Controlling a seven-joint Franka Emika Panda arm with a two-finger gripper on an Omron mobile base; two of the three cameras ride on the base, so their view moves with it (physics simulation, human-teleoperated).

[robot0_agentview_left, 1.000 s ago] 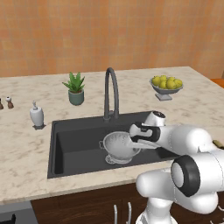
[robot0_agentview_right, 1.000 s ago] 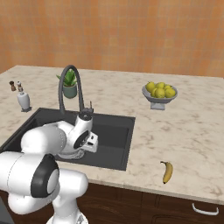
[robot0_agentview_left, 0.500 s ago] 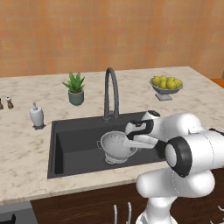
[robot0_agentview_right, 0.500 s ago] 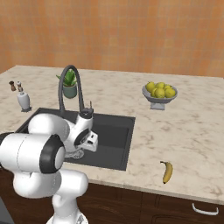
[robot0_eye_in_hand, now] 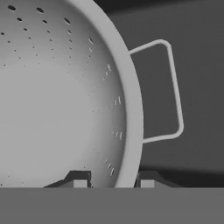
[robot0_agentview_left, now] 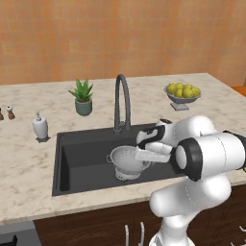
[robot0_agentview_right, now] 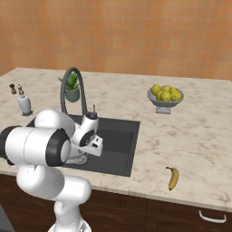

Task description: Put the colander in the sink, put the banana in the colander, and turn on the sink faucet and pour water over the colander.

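Gripping the colander's rim, the pincer holds it upright in the sink; the banana lies lower right on the desk, lengthwise toward the desk's front edge.

faucet behind colander, sink left open

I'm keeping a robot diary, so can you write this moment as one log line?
gripper: shut on colander rim | colander: in sink | banana: on counter | faucet: untouched

Potted plant and a white soap dispenser sit on the counter's left. Footed fruit bowl is far right, tiny shakers far left.
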